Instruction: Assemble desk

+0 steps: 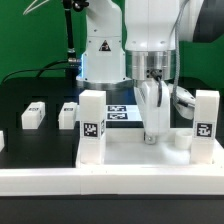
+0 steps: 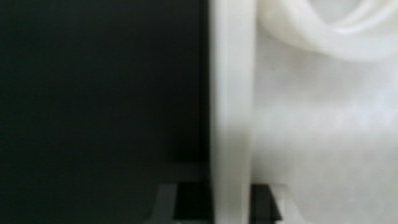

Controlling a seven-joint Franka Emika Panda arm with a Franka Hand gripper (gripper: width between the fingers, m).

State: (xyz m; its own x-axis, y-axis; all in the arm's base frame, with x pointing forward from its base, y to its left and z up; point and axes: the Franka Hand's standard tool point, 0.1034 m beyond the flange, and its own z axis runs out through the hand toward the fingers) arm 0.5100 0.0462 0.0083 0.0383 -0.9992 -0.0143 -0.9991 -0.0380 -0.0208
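Broadly, a black tabletop (image 1: pixel 40 90) is carrying the work in front of a green backdrop (image 1: pixel 20 40), and the marker board (image 1: pixel 118 112) is lying flat on it near the middle of the exterior view. The desk panel (image 1: pixel 140 155) is lying flat and white toward five o'clock of that view, just behind the long border rail (image 1: pixel 100 185). One upright leg (image 1: pixel 92 125) is standing at the panel's eight o'clock corner and a second upright leg (image 1: pixel 206 118) at its three o'clock end, each showing a black-and-white tag. Two loose legs are lying on the tabletop out toward nine o'clock, one (image 1: pixel 33 115) farther out than the other (image 1: pixel 68 113), both well apart from the panel. The gripper (image 1: pixel 150 132) is reaching straight down onto the panel's twelve o'clock edge, between the two upright legs. In the wrist view the raised rim (image 2: pixel 228 110) is running between the dark fingers (image 2: pixel 183 202), with bare tabletop on one side and white panel with a round socket (image 2: pixel 329 30) on the other; the jaws are pinching that rim, as far as the blur allows.
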